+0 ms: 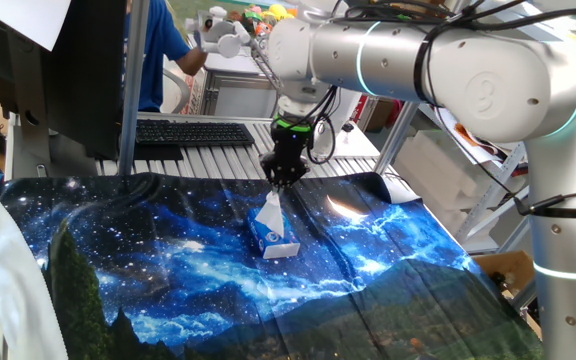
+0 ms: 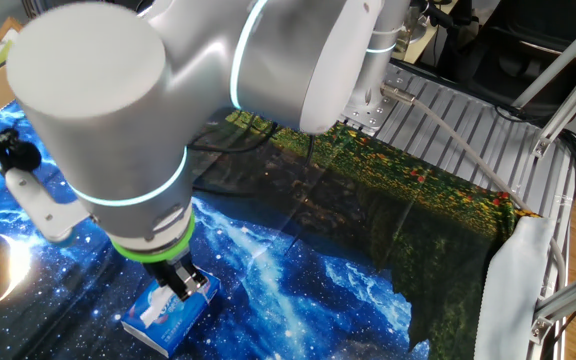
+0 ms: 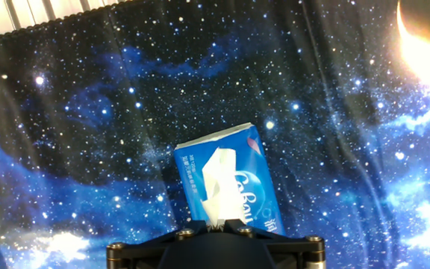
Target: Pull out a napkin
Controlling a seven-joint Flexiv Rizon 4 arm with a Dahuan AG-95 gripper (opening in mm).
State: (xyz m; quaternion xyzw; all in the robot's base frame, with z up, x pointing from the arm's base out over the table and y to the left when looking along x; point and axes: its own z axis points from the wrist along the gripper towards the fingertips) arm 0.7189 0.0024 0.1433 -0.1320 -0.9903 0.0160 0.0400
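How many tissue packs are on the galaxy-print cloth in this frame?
1. The blue-and-white tissue pack lies mid-cloth, directly below the gripper, which pinches the napkin rising from its top. No other pack shows in any view, though the arm hides part of the cloth.

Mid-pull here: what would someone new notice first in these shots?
The gripper pinching the white napkin, stretched up in a peak out of the blue tissue pack mid-table. Next, the starry galaxy-print cloth covering the table, and the bulky white arm filling the other fixed view.
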